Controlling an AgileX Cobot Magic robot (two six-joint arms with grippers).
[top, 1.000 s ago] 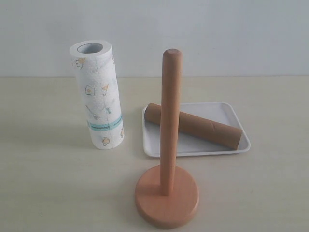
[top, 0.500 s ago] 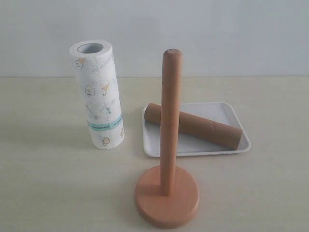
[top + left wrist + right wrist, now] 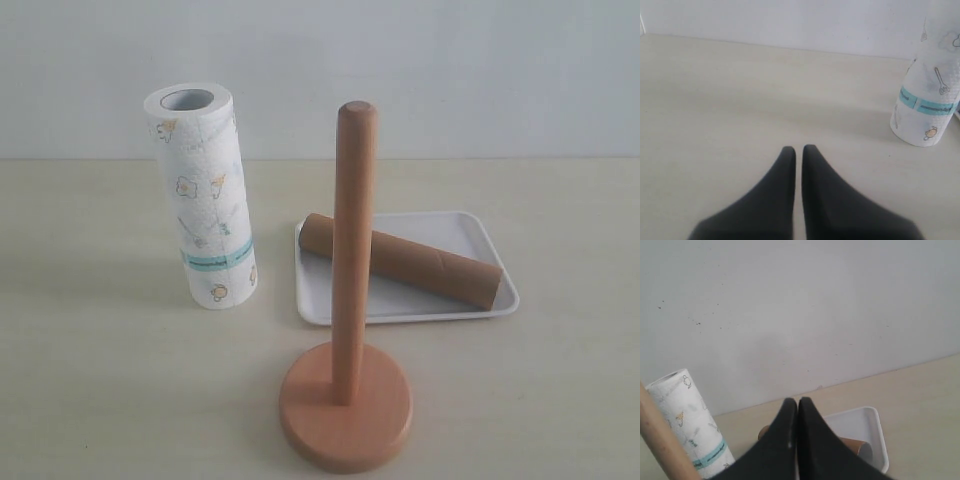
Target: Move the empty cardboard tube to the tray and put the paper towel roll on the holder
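Cardboard tube (image 3: 420,262) in tray (image 3: 457,231) | left gripper (image 3: 797,150), right gripper (image 3: 797,402) closed, empty | roll (image 3: 205,200) next — grip mid-body, centre core over holder (image 3: 350,320); fit unclear.

Left gripper (image 3: 799,148) and right gripper (image 3: 797,400) have smooth, black, tapering fingers (image 3: 777,192), seemingly plastic.

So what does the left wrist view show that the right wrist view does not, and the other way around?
Only the left wrist view shows the left claw, shut and empty, and the foot of the paper towel roll standing on the table. Only the right wrist view shows the right claw, also shut and empty, the tray with the empty cardboard tube in it, partly hidden by the claw, and a piece of the holder post. Both show the roll with its teal band, the table and the pale wall.
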